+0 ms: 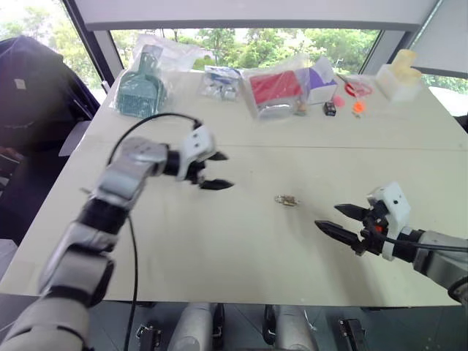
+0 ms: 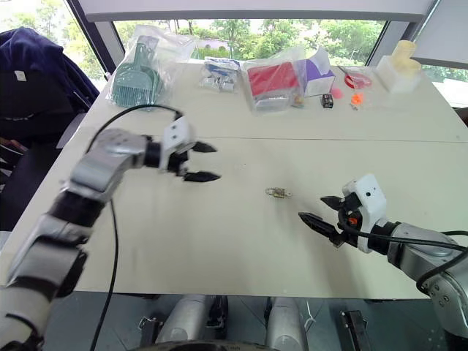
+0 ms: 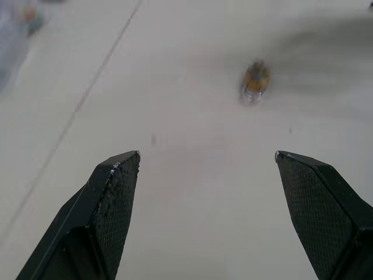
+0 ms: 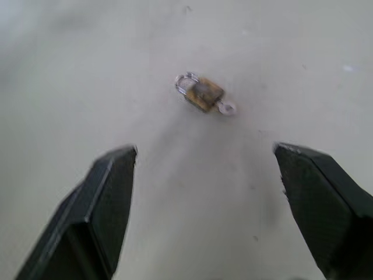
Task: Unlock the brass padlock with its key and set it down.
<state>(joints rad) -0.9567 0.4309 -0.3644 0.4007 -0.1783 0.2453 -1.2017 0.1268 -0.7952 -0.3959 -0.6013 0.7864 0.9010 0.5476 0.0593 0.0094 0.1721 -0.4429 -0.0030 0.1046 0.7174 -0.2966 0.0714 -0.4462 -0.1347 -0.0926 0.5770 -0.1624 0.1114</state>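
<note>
While both grippers gape empty, the brass padlock (image 1: 287, 199) lies unobstructed, bagged goods (image 1: 272, 91) well behind.

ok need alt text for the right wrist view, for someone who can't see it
A tiny brass padlock lies on a pale table, its silvery shackle at one end and a small key at the other. The open right gripper points toward it, its two black fingers spread wide, short of the lock.

the left gripper (image 3: 207, 169) hangs spread wide above the table (image 3: 175, 116), brass padlock (image 3: 255, 80) beyond.
</note>
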